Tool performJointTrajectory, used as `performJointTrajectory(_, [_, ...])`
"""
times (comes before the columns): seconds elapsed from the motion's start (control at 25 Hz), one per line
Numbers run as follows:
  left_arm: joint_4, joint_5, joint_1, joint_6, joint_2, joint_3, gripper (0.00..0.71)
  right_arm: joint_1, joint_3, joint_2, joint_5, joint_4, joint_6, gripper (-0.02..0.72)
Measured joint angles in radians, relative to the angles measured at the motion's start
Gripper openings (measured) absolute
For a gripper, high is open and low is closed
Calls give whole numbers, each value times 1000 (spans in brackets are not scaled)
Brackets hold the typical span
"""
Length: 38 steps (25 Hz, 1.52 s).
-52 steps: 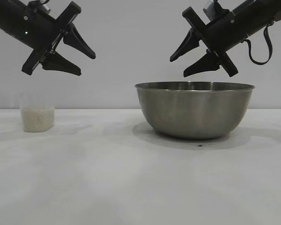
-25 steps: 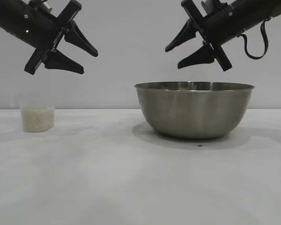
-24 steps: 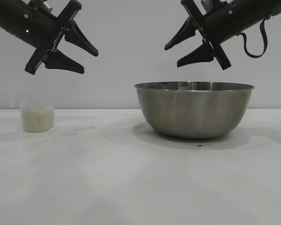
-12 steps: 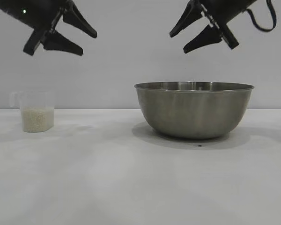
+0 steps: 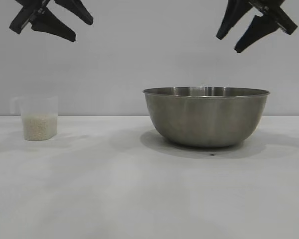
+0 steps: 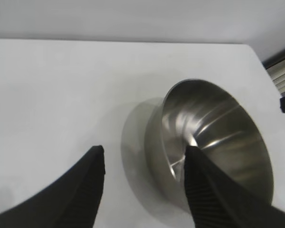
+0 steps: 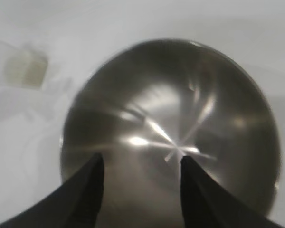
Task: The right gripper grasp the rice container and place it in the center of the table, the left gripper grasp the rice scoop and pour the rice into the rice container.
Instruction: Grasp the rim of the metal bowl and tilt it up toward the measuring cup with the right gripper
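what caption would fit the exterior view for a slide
Steel rice container and rice scoop holding rice stand apart on the table; left gripper and right gripper hang open above.

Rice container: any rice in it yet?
No. In the right wrist view the rice container shows only bare steel inside, and the rice sits in the rice scoop on the table.

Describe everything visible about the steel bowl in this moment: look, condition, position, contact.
The rice container is a large round stainless-steel bowl with a thin rolled rim and brushed, reflective walls. It stands upright on the white table, right of centre in the exterior view, casting a soft shadow. The wrist views show its inside bare, with no rice in it. Nothing touches it but the table: the right gripper hangs open well above its rim, and the rice scoop stands apart to its left.
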<state>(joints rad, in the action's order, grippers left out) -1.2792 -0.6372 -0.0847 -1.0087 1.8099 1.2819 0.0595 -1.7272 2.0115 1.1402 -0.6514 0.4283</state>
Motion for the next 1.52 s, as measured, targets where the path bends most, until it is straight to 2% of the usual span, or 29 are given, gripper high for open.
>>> performJointTrajectory(0.24, [18,9,0,15,-18,0,327,-13,0,0,46,160,-80,321])
performJointTrajectory(0.4, [18,15,0,16,-18,0,327,-15,0,0,50,213,-102,321])
performJointTrajectory(0.76, [18,24,0,20,-18,0,327,-15,0,55,46,218,-111,321])
performJointTrajectory(1.28, [14,46,0,20,-18,0,327,-15,0,179,-3,211,-128,321])
performJointTrajectory(1.52, [13,49,0,20,-18,0,327,-15,0,214,-38,149,-128,321])
